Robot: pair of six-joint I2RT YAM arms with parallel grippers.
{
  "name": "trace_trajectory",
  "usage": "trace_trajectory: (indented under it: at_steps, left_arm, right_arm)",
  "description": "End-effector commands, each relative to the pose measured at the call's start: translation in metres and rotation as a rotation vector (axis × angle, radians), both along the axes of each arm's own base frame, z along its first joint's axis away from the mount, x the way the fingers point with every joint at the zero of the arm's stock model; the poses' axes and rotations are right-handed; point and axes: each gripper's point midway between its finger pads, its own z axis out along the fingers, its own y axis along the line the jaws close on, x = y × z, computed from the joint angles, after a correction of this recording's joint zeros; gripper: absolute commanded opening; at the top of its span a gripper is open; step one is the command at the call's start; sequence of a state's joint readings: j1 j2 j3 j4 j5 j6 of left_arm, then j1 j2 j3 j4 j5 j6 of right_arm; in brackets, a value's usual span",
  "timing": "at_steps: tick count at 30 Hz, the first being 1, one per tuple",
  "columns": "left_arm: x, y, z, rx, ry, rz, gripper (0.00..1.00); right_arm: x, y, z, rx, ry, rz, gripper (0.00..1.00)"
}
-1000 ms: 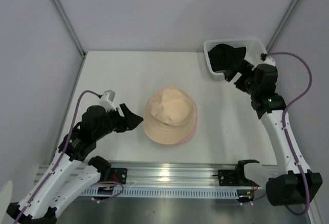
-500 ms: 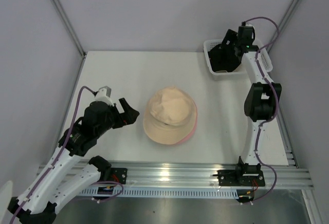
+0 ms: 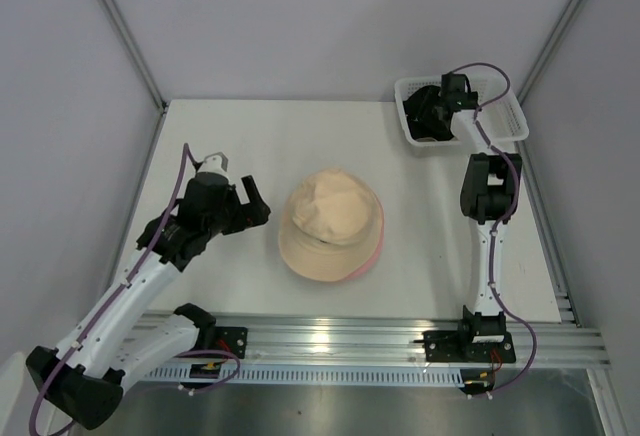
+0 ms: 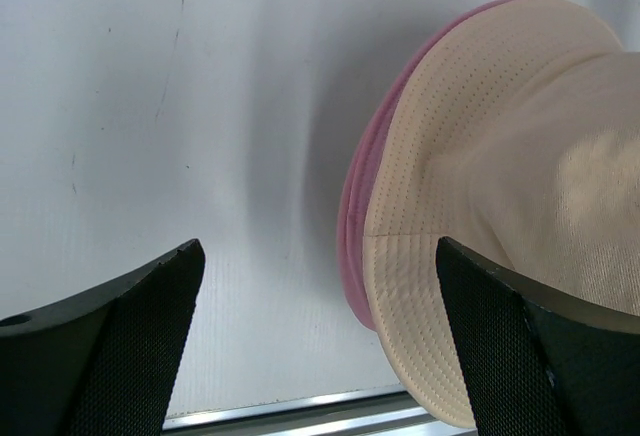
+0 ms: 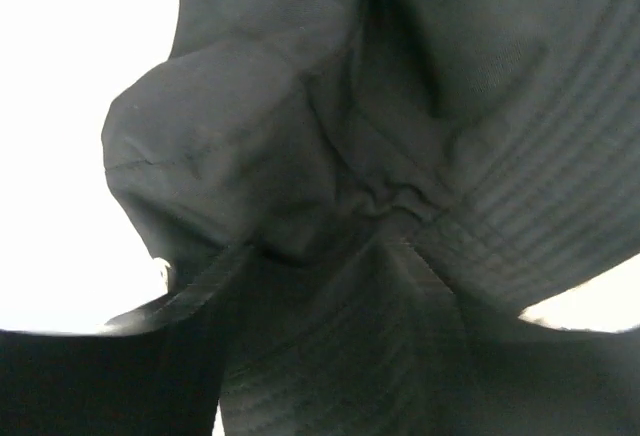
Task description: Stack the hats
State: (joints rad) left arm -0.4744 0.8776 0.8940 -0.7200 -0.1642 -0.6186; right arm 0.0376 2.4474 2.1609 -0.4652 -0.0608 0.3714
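Observation:
A beige hat (image 3: 330, 221) lies crown up in the middle of the table on top of a pink hat (image 3: 376, 244), whose brim shows only along the right edge. My left gripper (image 3: 256, 210) hangs open just left of this pile with nothing between its fingers. In the left wrist view the beige brim (image 4: 470, 206) and the pink brim (image 4: 358, 206) sit near the right finger. A black hat (image 3: 425, 116) lies crumpled in the white mesh basket (image 3: 503, 122). My right gripper (image 3: 440, 104) is pressed down into it. Black fabric (image 5: 400, 106) fills the right wrist view above the dark, blurred fingers.
The basket stands at the far right corner of the white table. The metal rail (image 3: 330, 341) with the arm bases runs along the near edge. Grey walls close off the left, back and right sides.
The right arm has stretched out and dropped its gripper into the basket onto the black hat. My left gripper has opened wide and shifted slightly away from the near edge.

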Motion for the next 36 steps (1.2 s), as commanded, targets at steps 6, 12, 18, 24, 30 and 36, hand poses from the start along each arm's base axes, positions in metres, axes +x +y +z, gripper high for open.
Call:
trace_trajectory:
  at_steps: [6,12,18,24,30,36]
  left_arm:
    - [0.019,0.010,0.037,-0.012,-0.115,-0.009,1.00]
    - [0.030,0.023,0.070,0.059,-0.160,0.015,0.99]
    - [0.033,0.015,0.104,-0.013,-0.249,0.003,1.00]
    - [0.030,0.004,0.148,-0.062,-0.358,-0.073,0.99]
    - [0.029,-0.009,0.168,-0.101,-0.392,-0.140,1.00]
    - [0.017,-0.010,0.163,-0.125,-0.404,-0.160,1.00]
  right_arm:
    - [0.018,0.008,0.010,0.059,-0.070,0.004,0.00]
    - [0.023,-0.012,0.110,0.123,-0.269,0.019,0.00]
    - [-0.008,-0.012,0.270,0.157,-0.533,0.101,0.00]
    - [-0.073,0.018,0.373,0.245,-0.692,0.224,0.00]
    - [-0.118,0.032,0.389,0.136,-0.678,0.194,0.00]
    - [-0.124,-0.039,0.283,0.243,-0.424,-0.065,0.75]
